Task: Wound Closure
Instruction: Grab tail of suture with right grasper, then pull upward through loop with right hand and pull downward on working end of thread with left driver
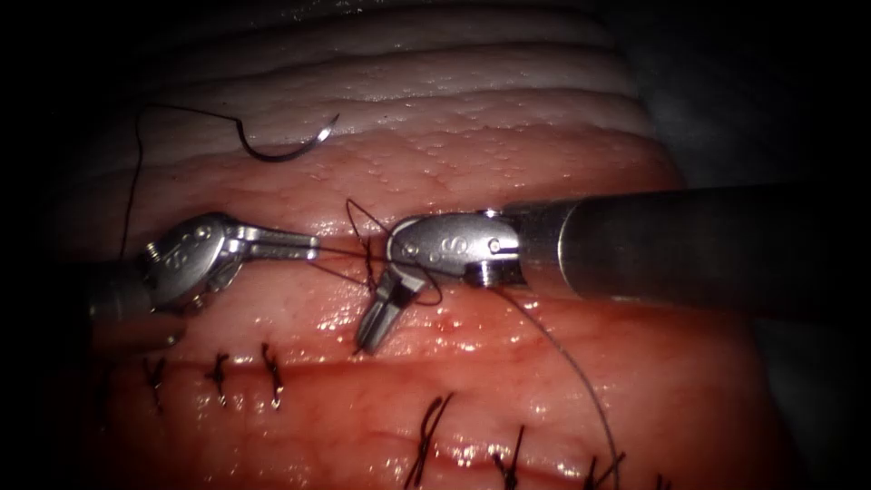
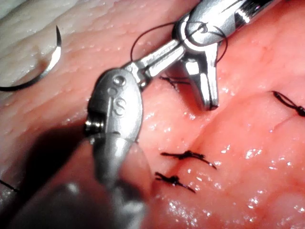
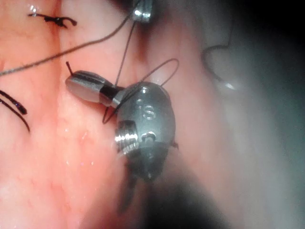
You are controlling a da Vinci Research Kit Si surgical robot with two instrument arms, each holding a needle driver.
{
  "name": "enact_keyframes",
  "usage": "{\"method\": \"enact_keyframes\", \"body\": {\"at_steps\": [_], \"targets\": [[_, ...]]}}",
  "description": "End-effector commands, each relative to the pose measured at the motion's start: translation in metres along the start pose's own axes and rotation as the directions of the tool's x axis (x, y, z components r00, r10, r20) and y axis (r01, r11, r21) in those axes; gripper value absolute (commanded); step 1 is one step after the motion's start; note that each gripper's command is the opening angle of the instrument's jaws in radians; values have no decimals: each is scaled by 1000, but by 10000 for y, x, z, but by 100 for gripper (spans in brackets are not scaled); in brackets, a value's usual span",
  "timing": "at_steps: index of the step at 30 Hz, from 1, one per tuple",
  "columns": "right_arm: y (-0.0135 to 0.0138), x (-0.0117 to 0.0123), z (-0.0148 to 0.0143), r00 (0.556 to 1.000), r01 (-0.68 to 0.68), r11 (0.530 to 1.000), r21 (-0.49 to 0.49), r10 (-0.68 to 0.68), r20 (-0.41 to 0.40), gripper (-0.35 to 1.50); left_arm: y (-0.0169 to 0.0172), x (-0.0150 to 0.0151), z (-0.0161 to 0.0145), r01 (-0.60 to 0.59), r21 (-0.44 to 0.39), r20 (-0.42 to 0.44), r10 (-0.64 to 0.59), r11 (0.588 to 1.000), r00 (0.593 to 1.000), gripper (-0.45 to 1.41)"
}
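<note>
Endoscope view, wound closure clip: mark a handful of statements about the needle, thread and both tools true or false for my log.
1. The needle lies on the tissue, held by neither tool. True.
2. The left tool grips the needle at mid-curve. False: its jaws are shut on the thread, and the needle lies apart from it.
3. Thread is looped around the right tool. True.
4. The needle's tip is buried in the tissue. False: its whole curve lies on the surface.
5. The tissue carries no stitches. False: several knotted stitches sit along the cuts.
</note>
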Motion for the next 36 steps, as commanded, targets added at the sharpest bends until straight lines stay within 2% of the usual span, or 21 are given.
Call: {"method": "enact_keyframes", "body": {"at_steps": [1,7,13,14,18,22,24,28,36], "targets": [[12,-2,-9,1000,-8,999,-36,7,-30,-35,6,-5,3,-4,-5,2,5,1000,1000,-45],[20,-5,-24,989,-79,992,-93,67,-132,-35,30,-5,3,-7,-42,42,9,999,999,-45],[27,-12,-35,964,-182,974,-139,148,-221,-35,66,-19,6,13,-102,119,-1,995,993,-45],[29,-14,-40,953,-218,964,-152,177,-245,-35,79,-23,11,26,-133,144,-7,991,990,-45],[35,-20,-49,949,-245,948,-204,191,-251,-35,105,-24,24,46,-196,189,-8,980,982,-45],[41,-30,-64,946,-270,931,-246,209,-248,-35,143,-7,45,59,-287,205,1,956,979,-45],[42,-36,-70,944,-279,927,-253,217,-247,-35,177,12,63,77,-376,193,-3,923,981,-45],[44,-41,-71,945,-280,924,-260,218,-244,-35,215,47,89,83,-469,147,-15,879,989,-45],[46,-41,-71,945,-287,915,-283,221,-243,-35,250,72,109,80,-562,102,-27,823,994,-45]]}}
